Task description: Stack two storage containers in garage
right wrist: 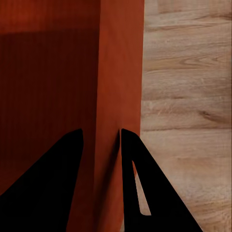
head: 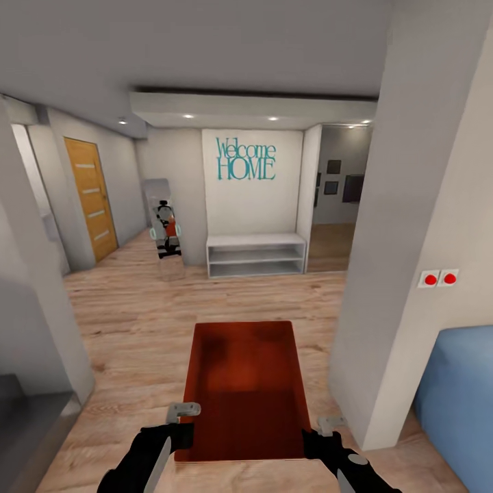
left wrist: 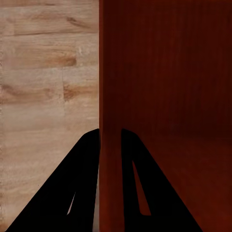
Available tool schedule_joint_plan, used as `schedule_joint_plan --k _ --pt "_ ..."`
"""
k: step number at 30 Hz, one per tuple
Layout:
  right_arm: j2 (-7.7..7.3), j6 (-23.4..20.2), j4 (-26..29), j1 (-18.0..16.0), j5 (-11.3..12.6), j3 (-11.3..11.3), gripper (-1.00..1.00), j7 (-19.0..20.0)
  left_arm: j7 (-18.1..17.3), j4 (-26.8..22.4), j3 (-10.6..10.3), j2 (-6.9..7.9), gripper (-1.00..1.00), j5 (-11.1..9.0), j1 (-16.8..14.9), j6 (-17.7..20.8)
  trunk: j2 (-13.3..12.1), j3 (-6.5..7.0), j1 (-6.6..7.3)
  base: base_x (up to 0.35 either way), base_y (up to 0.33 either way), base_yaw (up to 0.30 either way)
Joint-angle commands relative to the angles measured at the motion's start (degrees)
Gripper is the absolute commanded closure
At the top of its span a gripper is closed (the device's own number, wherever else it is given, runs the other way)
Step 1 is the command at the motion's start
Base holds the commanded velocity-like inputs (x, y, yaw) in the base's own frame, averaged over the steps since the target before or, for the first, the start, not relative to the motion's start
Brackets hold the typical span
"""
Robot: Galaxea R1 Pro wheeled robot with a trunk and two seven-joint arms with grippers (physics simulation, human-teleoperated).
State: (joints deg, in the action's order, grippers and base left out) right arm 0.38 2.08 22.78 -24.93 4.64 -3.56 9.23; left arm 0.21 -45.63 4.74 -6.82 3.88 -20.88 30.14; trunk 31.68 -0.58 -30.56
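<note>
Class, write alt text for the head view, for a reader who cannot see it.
Both grippers, left and right, clamp the side walls of a rust-red storage container carried over a light wood floor. Ahead, a white wall reads "Welcome HOME" above a low shelf.

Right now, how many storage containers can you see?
1. The container is held out in front of the robot over the wood floor, the left gripper and right gripper each clamping a side wall. The second may be out of view.

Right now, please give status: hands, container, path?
Left hand and right hand shut on container walls. Container carried, open-top, empty. White pillar close on right.
</note>
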Motion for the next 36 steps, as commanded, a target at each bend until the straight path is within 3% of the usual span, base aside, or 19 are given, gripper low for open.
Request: schedule_joint_plan --k 1,11,36 --pt "-0.11 0.20 -0.20 -0.03 0.53 -0.26 1.00 2.31 -0.39 -0.66 0.27 1.11 1.00 -0.80 -0.04 0.27 0.06 -0.06 -0.05 0.307 0.176 0.000" --pt "-0.11 0.20 -0.20 -0.03 0.55 -0.31 1.00 2.20 -0.39 -0.66 0.27 1.11 1.00 -0.80 -0.04 0.27 0.06 -0.06 -0.05 0.310 0.114 0.017" --pt "-0.08 0.20 -0.20 -0.03 0.55 -0.31 1.00 2.19 -0.39 -0.65 0.27 1.11 1.00 -0.80 -0.04 0.27 0.06 -0.06 -0.05 0.322 0.001 0.178"
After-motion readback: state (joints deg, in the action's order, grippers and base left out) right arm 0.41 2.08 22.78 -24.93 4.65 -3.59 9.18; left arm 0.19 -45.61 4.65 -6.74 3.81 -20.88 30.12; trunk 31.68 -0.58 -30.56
